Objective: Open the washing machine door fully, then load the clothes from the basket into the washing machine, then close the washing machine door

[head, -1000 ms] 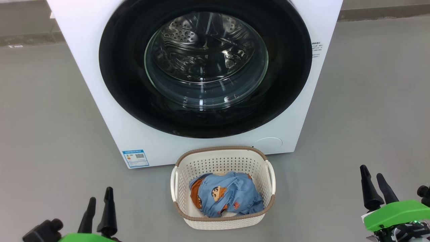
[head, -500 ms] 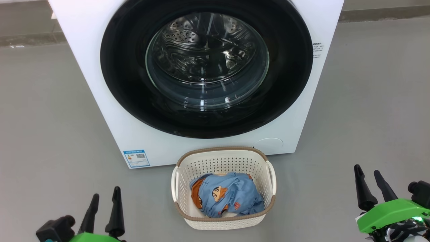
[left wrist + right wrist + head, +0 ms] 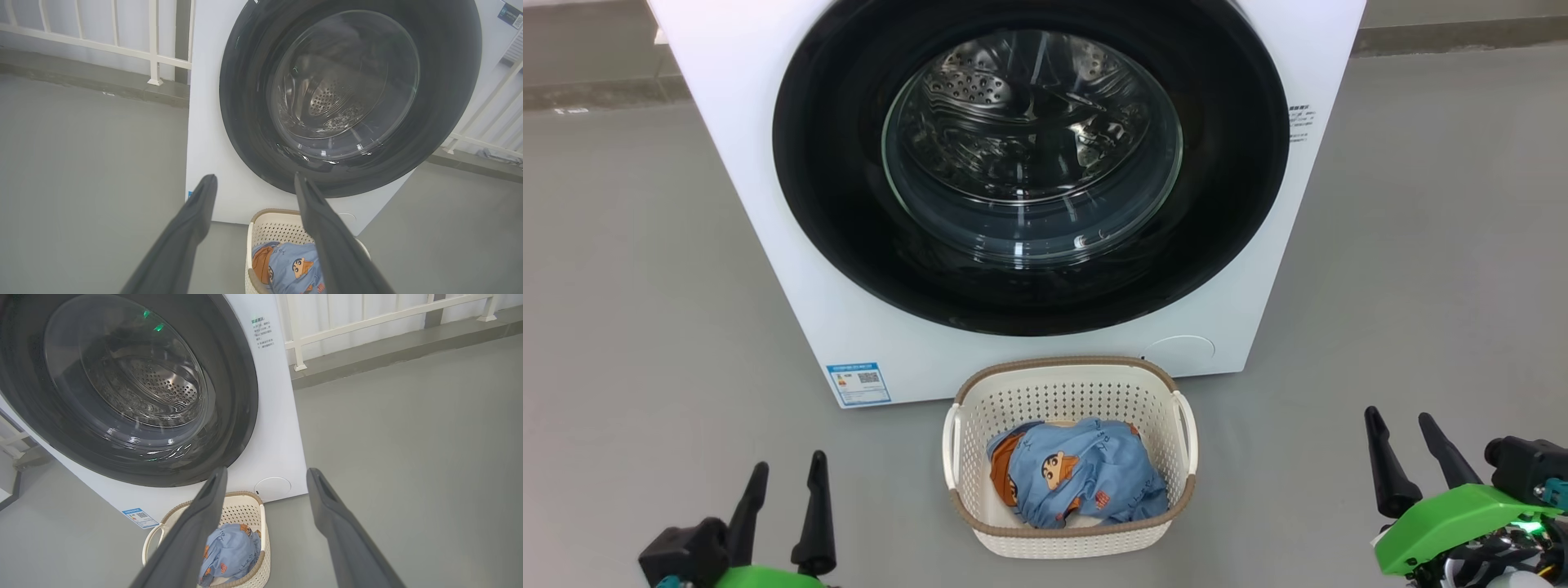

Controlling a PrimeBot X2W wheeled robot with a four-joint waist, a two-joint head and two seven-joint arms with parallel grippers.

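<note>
The white washing machine (image 3: 768,204) stands ahead with its round black washing machine door (image 3: 833,204) shut flat against the front, the steel drum visible through the glass. The cream basket (image 3: 1068,539) sits on the floor just before it, holding light blue clothes (image 3: 1086,482) with cartoon prints. My left gripper (image 3: 788,469) is open at the lower left, well left of the basket. My right gripper (image 3: 1401,420) is open at the lower right, nothing between its fingers. The left wrist view shows the door (image 3: 245,102) and clothes (image 3: 290,265); the right wrist view shows the door (image 3: 233,396) and basket (image 3: 261,522).
Grey floor (image 3: 629,286) lies open on both sides of the machine. A white railing (image 3: 153,41) on a low kerb runs behind it. A blue energy label (image 3: 858,383) and a round lower cover (image 3: 1178,351) mark the machine's front.
Both grippers have drifted inward toward the basket, the left one still lower in view. The head view has shifted slightly. Door, basket and clothes stay as they were.
</note>
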